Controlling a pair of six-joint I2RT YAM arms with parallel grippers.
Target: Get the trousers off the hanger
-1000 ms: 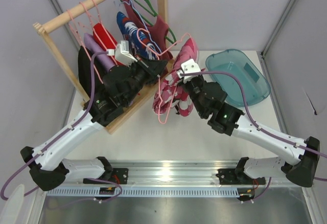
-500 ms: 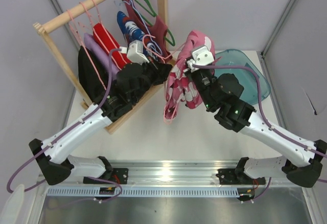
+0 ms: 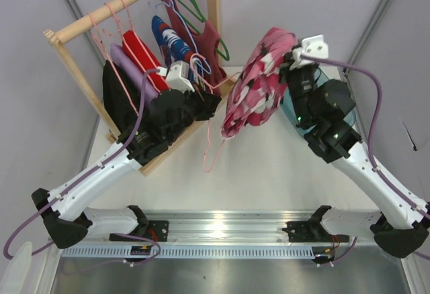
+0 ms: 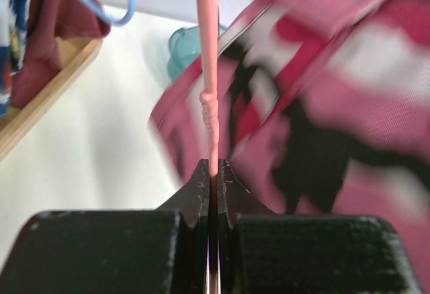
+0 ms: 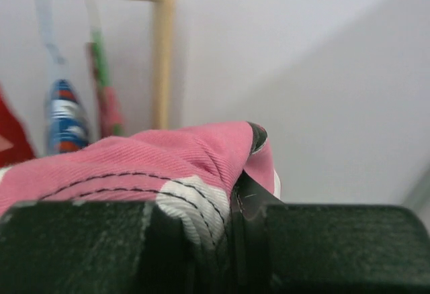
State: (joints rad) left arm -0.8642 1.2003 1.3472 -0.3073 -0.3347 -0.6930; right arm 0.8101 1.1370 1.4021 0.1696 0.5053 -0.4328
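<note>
My left gripper (image 3: 215, 101) is shut on the thin pale-pink hanger (image 3: 209, 156), which dangles below it over the table. In the left wrist view the hanger wire (image 4: 209, 72) is pinched between my fingertips (image 4: 213, 173). My right gripper (image 3: 290, 62) is shut on the top edge of the pink patchy trousers (image 3: 259, 82) and holds them high, to the right of the hanger. The cloth (image 5: 168, 166) is clamped in the jaws in the right wrist view. The trousers' lower end is still around the hanger's right part. They show blurred in the left wrist view (image 4: 336, 92).
A wooden clothes rack (image 3: 80, 29) stands at the back left with several garments, pink hangers and a green hanger (image 3: 195, 5). A teal bin (image 3: 339, 106) sits at the back right, mostly behind my right arm. The walls are close on both sides.
My right gripper has risen and swung right with the trousers, drawing them up and away from the hanger. My left gripper has stayed by the rack, and the hanger's right part is still inside the trousers' lower end.
</note>
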